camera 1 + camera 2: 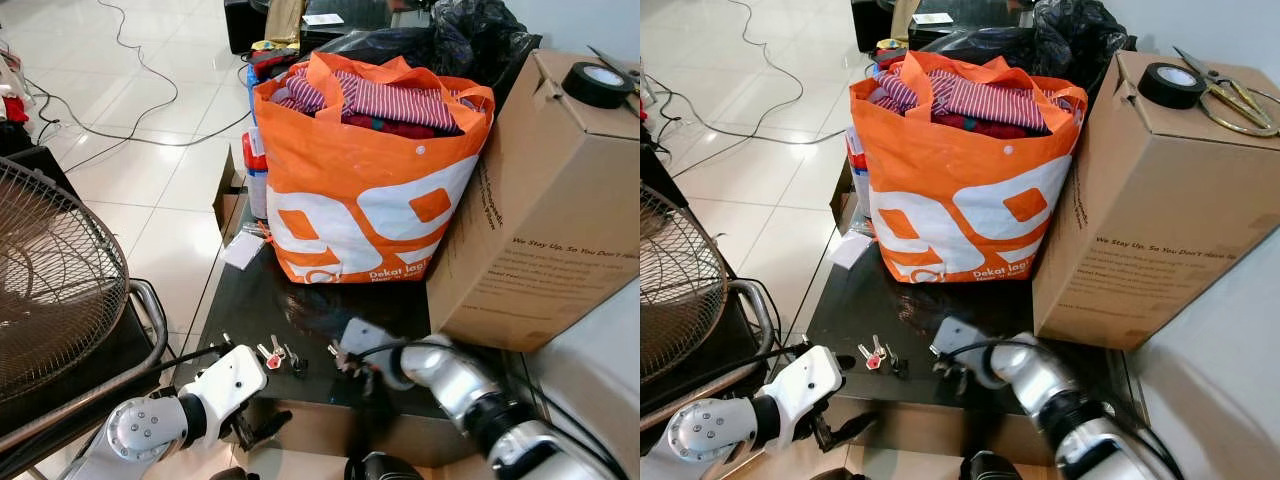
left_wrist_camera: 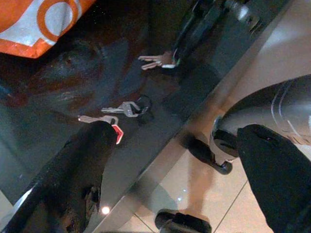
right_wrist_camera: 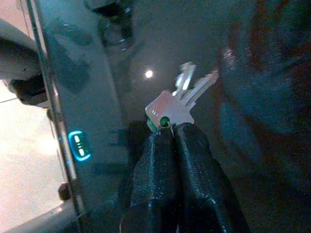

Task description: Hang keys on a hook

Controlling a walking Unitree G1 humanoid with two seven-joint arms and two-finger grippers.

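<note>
Black fingertips (image 3: 172,133) of the right gripper (image 1: 345,362) are pressed together on the ring end of a small bunch of silver keys (image 3: 181,102), pinching it just above the dark glossy table (image 1: 260,300). The blades of this bunch point away from the fingers, over the tabletop. A second bunch of keys with a red tag (image 1: 272,355) lies flat on the same table, near its front edge, a little to the robot's left of the held bunch and apart from it. The left gripper (image 1: 250,425) hangs above the table near its front edge, its fingers spread apart and grasping nothing. Behind the keys stands an orange bag (image 1: 365,190) stuffed with striped clothing. A cardboard box (image 1: 550,210) stands to its right, carrying a roll of black tape (image 1: 596,84) and scissors (image 1: 1230,92). A fan grille (image 1: 50,280) stands on the left.
</note>
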